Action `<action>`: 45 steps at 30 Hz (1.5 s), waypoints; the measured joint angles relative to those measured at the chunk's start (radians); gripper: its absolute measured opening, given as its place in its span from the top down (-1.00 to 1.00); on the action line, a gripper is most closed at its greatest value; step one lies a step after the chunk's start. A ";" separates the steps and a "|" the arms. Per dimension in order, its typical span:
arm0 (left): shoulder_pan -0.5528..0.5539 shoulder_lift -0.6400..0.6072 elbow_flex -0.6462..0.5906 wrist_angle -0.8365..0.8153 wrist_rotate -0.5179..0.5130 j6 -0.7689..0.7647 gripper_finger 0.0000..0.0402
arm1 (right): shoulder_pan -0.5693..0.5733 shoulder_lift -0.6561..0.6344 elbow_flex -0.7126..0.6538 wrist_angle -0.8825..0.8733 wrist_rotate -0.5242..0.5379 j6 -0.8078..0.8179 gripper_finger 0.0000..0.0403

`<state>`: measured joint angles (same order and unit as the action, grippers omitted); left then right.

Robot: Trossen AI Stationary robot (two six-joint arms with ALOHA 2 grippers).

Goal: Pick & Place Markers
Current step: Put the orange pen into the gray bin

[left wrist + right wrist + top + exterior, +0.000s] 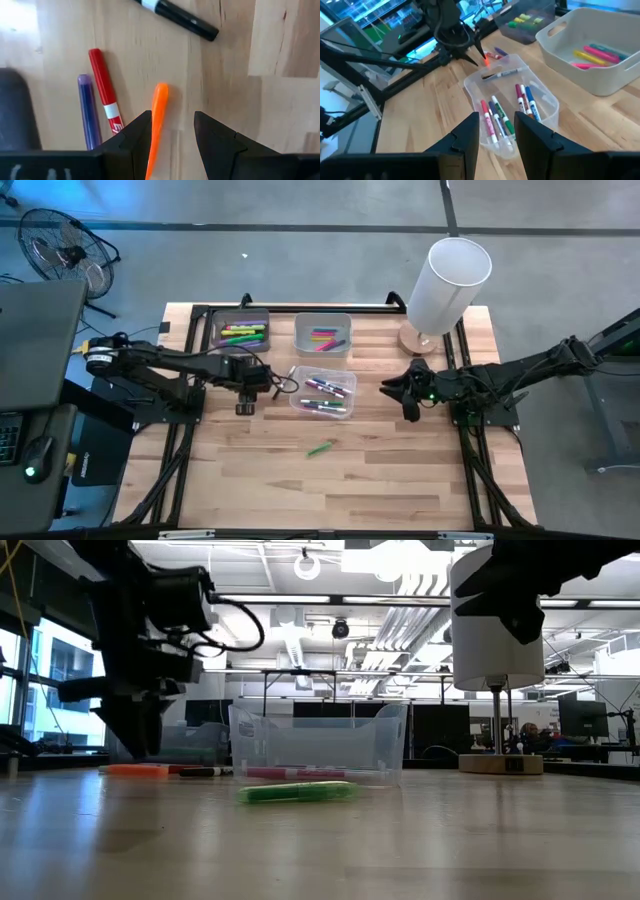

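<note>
a: how do the arms sit?

b: the left arm reaches from the left edge across the tabletop (400,480), its left pincer (172,131) pointing down just left of the clear bin (322,392). the right arm stretches in from the right, its right pincer (496,131) hovering right of that bin, near the white lamp (445,285).

a: what does the wrist camera add?

b: from above, the spot under the left pincer is hidden. up close, an orange marker (157,120) runs into the narrow gap between its fingers, beside the left one; whether they press it, i can't tell. a red marker (104,87), a purple marker (89,107) and a black marker (180,17) lie nearby.

a: the right one?

b: slightly parted, holding nothing. more markers (510,112) lie in the clear bin; a green marker (320,448) lies loose in front.
</note>
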<state>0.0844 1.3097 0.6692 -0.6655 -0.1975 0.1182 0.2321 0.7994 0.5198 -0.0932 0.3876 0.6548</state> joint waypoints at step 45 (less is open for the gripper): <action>0.201 0.193 0.386 -0.221 0.273 0.119 0.88 | -0.003 0.001 0.000 0.058 0.318 -0.111 0.44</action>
<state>0.2854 1.5024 1.0548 -0.8862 0.0758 0.2370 0.2287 0.8001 0.5201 -0.0357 0.7052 0.5438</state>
